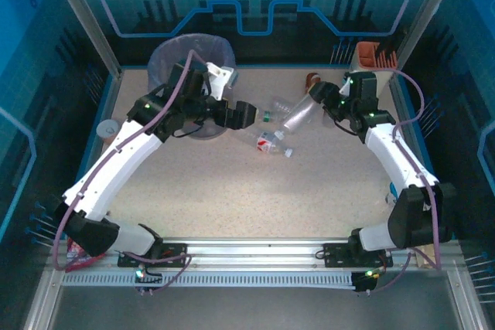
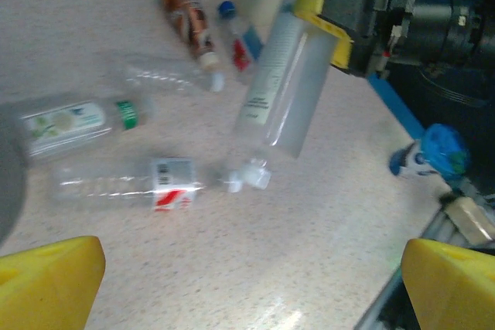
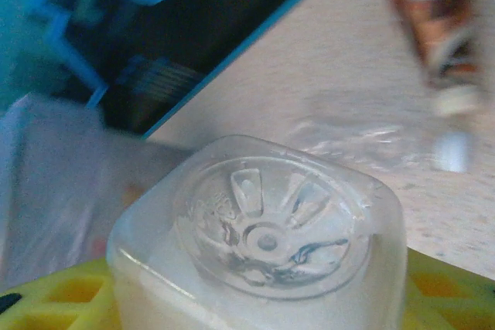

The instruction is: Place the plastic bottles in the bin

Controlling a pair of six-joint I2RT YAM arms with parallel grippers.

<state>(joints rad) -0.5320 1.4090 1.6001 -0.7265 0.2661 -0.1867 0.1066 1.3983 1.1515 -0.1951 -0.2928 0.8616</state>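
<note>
Right end effector (image 1: 323,104): pinching tilted clear plastic bottle (image 1: 298,117), right of round grey-lavender bin (image 1: 164,50).
Left end effector (image 1: 246,113): spread, beside bin.

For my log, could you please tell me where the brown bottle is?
In the top view the brown bottle lies at the table's far right, just beyond the right gripper.

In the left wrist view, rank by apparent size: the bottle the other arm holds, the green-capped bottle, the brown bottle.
Largest: the held bottle, though being lifted may bring it nearer the camera.
Then the green-capped bottle.
Smallest: the brown bottle, lying farther off.
</note>
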